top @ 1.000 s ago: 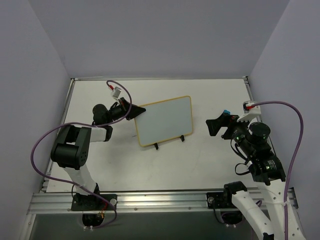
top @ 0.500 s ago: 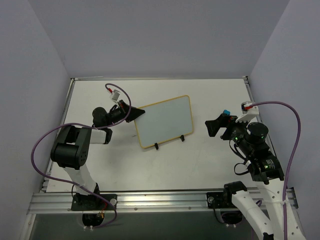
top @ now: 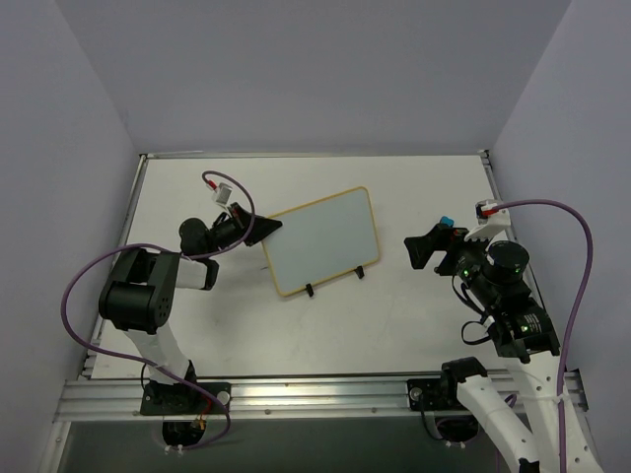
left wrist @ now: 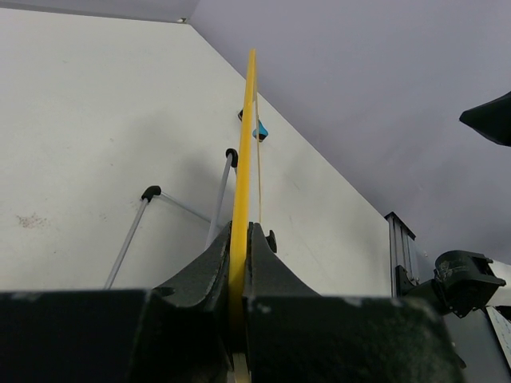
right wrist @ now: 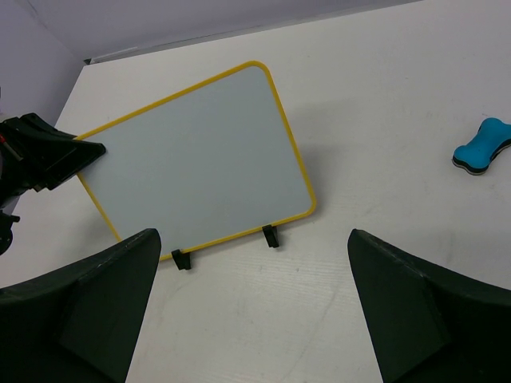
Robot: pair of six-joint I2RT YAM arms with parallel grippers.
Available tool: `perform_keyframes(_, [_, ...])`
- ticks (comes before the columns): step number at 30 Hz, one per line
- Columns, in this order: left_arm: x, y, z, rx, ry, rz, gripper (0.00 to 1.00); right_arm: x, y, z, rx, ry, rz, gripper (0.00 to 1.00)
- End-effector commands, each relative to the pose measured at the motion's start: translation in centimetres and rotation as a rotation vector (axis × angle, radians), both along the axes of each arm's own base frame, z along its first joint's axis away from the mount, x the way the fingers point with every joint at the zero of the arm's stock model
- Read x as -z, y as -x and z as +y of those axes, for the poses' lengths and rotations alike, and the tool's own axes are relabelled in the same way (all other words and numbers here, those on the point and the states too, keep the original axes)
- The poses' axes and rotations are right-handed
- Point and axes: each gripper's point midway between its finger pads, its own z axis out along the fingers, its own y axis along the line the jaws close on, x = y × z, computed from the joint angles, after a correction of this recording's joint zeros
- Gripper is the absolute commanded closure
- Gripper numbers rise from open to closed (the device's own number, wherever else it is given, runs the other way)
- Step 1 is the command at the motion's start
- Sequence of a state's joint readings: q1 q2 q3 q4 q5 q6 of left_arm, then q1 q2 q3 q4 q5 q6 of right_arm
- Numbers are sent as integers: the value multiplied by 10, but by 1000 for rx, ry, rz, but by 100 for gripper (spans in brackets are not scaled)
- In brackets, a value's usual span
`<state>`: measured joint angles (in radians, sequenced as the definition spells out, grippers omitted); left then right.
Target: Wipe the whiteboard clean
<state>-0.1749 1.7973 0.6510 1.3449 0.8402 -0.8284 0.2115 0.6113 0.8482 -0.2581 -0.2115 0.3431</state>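
While left hand clamps the whiteboard edge, board nudged slightly leftward since before, right hand spread wide

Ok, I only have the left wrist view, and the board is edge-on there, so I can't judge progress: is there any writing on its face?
Observer: No. In the right wrist view the whiteboard face is blank, with no marks visible.
Operator: And the blue bit beyond its edge?
Observer: That's a blue eraser, lying on the table apart from the whiteboard.
Operator: Is the right gripper holding anything?
Observer: No. The right gripper is open and empty, facing the whiteboard.
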Motion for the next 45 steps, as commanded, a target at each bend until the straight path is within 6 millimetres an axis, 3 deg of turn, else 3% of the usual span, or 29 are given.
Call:
perform_keyframes(1, [-30, 3, 13, -31, -42, -334, 98, -10, 0, 5, -26, -7, -41, 0])
perform_keyframes(14, [-27, 5, 18, -27, -44, -313, 96, -10, -1, 7, -33, -9, -41, 0])
perform_keyframes(21, [-25, 6, 15, -27, -43, -311, 78, -9, -2, 7, -33, -8, -38, 0])
perform_keyframes(23, [-23, 5, 15, -37, -40, -300, 66, -10, -2, 7, -33, -8, -39, 0])
perform_keyframes(31, [-26, 5, 16, -47, -39, -306, 54, -9, -2, 6, -29, -7, -40, 0])
perform_keyframes(34, [-29, 5, 19, -74, -36, -315, 43, -9, -2, 7, -31, -10, -42, 0])
perform_keyframes(35, [-27, 5, 21, -92, -36, -306, 36, -8, -2, 6, -30, -9, -38, 0])
perform_keyframes(36, [-26, 2, 24, -115, -34, -292, 6, -8, -1, 7, -31, -9, -38, 0])
perform_keyframes(45, [-28, -4, 38, -203, -9, -260, 6, -9, 0, 5, -29, -1, -44, 0])
